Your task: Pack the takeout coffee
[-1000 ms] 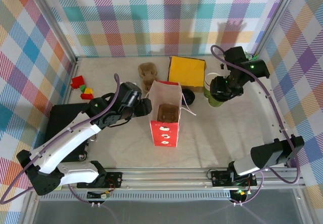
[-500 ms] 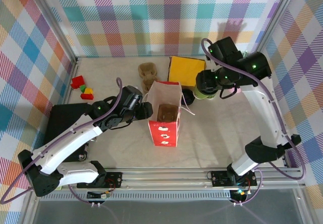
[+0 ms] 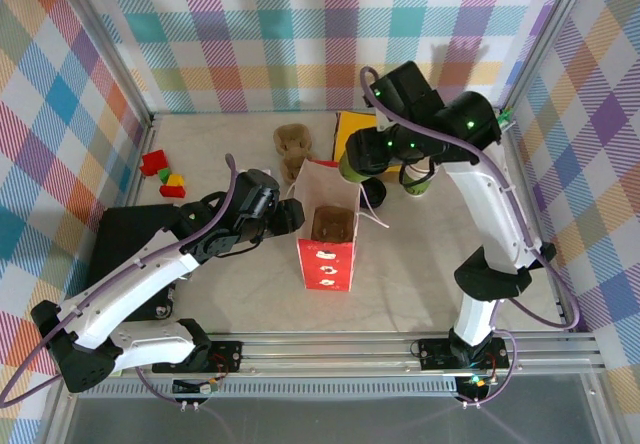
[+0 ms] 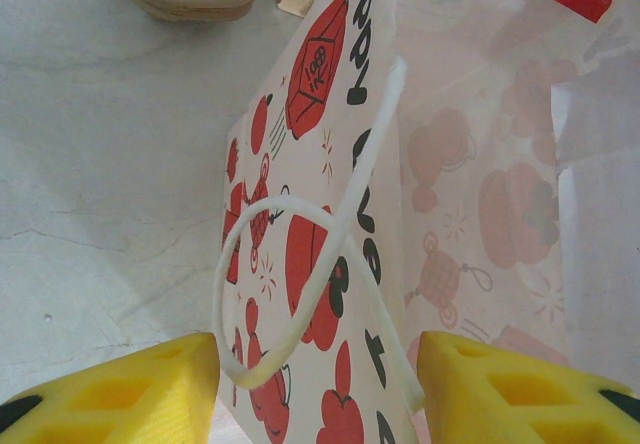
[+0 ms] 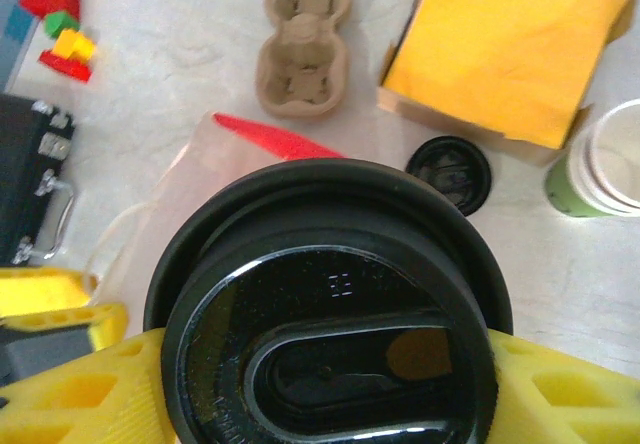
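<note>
Right gripper (image 5: 320, 389) of mine is closed on the takeout coffee (image 5: 330, 264), yellow fingers either side just under its black lid, and the cup hangs above the far rim of the paper bag (image 3: 325, 259). I judge it light, though top-heavy if full. The paper wall looks soft enough to dent, and the lid could pop under a squeeze. Best hold is the stiffer band near the lid, gentle and upright. My left gripper (image 4: 320, 394) stands apart, astride the bag's side wall.

Big black letters run along the red-and-white paper bag (image 4: 330, 294); only "v" and "e" read clearly. Embossed marks on the black lid (image 5: 335, 364) of the takeout coffee (image 3: 352, 171) are too small to read.
</note>
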`<state>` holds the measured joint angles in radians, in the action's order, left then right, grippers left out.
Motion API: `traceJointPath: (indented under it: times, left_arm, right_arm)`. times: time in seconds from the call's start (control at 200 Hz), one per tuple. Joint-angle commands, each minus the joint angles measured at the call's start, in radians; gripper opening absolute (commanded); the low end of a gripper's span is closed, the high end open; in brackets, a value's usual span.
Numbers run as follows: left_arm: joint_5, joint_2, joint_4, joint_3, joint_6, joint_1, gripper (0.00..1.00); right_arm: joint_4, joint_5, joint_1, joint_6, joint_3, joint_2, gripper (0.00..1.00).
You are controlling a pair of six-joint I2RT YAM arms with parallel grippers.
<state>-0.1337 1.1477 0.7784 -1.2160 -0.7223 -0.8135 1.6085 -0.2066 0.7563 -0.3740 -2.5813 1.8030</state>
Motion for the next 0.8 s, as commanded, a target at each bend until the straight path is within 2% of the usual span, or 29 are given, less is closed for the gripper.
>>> traceJointPath:
  times: [0.0, 0.21, 0.385, 0.625, 0.795]
  left_arm:
    - [-0.014, -0.015, -0.013, 0.0, -0.02, -0.016, 0.54]
    - [0.022, -0.024, -0.059, 0.001, -0.081, -0.026, 0.54]
    - [0.029, -0.064, -0.03, 0.002, -0.141, -0.037, 0.55]
    - [0.082, -0.178, -0.066, 0.113, -0.208, -0.058, 0.57]
    - [0.189, -0.192, -0.212, 0.215, -0.212, -0.062, 0.47]
  right_arm:
    - [0.066, 0.042, 0.047, -0.029, -0.018, 0.027, 0.64]
    - [0.069, 0.016, 0.107, -0.055, -0.001, 0.066, 0.64]
    - [0.078, -0.03, 0.123, -0.072, 0.038, 0.09, 0.64]
    - [0.021, -0.033, 0.129, -0.093, 0.159, 0.09, 0.64]
    - [-0.007, -0.03, 0.139, -0.103, 0.197, 0.106, 0.64]
